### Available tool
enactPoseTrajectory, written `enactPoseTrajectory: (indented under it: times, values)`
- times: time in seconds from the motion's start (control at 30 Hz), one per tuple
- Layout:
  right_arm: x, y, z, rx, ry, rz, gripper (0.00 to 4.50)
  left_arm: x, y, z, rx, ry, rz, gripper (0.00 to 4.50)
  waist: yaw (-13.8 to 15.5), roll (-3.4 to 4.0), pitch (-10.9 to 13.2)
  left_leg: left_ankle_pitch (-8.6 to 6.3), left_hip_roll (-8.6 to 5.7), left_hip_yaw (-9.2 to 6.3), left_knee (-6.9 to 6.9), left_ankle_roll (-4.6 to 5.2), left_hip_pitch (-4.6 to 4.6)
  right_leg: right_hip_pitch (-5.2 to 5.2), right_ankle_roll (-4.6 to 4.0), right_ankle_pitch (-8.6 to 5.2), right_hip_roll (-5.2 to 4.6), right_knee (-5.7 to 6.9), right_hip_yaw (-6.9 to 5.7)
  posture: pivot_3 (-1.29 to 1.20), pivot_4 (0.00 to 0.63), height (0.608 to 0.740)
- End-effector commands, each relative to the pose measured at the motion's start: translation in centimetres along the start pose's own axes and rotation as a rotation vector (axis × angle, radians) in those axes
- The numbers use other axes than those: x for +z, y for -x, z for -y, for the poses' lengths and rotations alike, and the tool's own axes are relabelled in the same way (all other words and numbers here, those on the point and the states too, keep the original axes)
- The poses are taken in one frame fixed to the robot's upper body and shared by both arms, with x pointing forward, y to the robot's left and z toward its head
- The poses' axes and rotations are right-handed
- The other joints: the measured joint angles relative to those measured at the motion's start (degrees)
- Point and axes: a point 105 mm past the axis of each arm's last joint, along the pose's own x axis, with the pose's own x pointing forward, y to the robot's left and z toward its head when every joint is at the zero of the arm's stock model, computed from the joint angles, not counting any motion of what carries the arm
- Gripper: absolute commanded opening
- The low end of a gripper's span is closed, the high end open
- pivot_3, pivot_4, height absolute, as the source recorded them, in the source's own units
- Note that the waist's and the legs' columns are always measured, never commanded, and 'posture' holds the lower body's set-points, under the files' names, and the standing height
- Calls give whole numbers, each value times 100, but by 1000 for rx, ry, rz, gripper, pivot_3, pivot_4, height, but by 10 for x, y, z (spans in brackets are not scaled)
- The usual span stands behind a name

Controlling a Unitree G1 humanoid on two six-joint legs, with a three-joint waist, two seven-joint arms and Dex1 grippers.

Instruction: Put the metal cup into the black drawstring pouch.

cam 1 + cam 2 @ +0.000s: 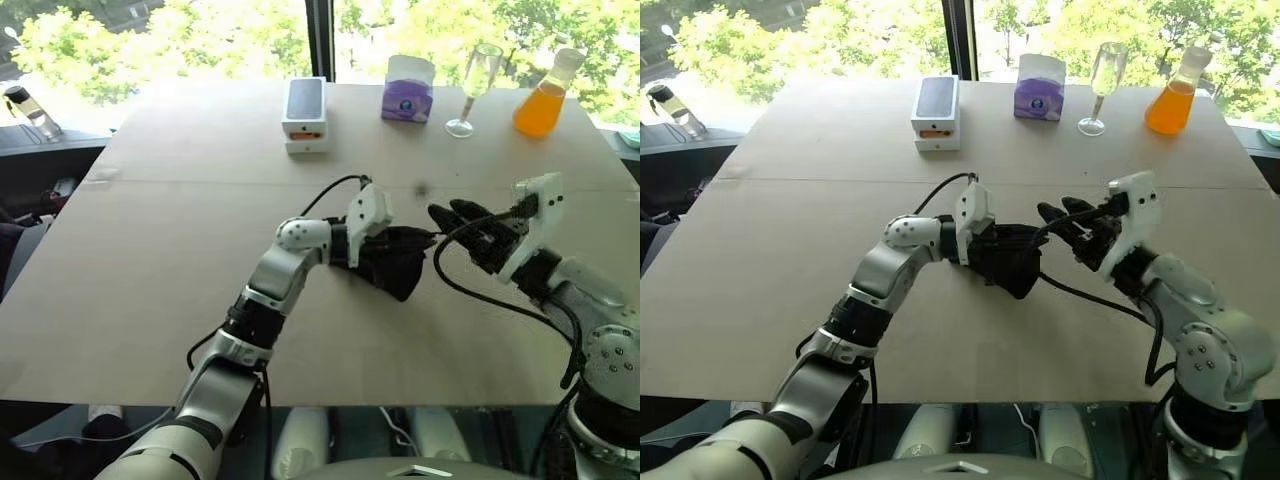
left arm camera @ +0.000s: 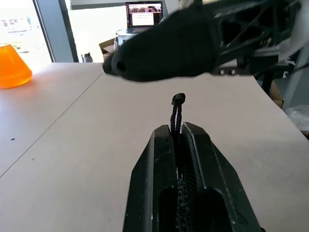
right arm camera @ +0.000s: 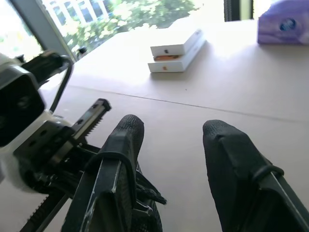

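The black drawstring pouch point(image 1: 392, 268) hangs just above the table's middle. My left gripper point(image 1: 415, 238) points right and is shut on the pouch's cord. In the left wrist view the thin black cord point(image 2: 178, 104) sticks out from between the closed fingers point(image 2: 159, 159). My right gripper point(image 1: 452, 215) is just right of the pouch, pointing at it. It is open, with its fingers point(image 3: 126, 140) spread and nothing between them. One of those black fingers point(image 2: 164, 48) crosses the left wrist view above the cord. The metal cup is hidden or out of view.
Along the table's far side stand a white phone box point(image 1: 305, 115), a purple tissue pack point(image 1: 408, 90), a clear stemmed glass point(image 1: 475, 80) and a flask of orange liquid point(image 1: 545, 100). The bare wooden table point(image 1: 150, 260) spreads wide to the left.
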Motion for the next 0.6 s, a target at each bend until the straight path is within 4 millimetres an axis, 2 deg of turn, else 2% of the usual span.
enactPoseTrajectory:
  times: [0.03,0.2,0.43,0.6]
  values:
    - [-1,3,-14,-17,-44,35,2145,15,2,-2,30,-26,52,0,-7,1,0,0,0,1,0,0,0,0,0,0,0,0,2,0,150,737]
    - [-8,1,-29,-12,-94,46,2145,15,0,-3,57,-8,60,0,-10,2,-1,0,0,0,0,0,2,-1,0,0,2,1,2,0,150,737]
    - [-4,-4,-39,6,-187,114,2145,16,-3,0,65,7,67,0,-9,2,-1,0,0,0,0,1,2,-1,0,0,2,1,2,0,150,737]
    - [-8,-9,-45,23,-120,87,2145,17,-2,-2,80,10,66,0,-16,2,-1,-1,-1,-1,-1,1,3,-1,0,-1,2,0,2,0,150,737]
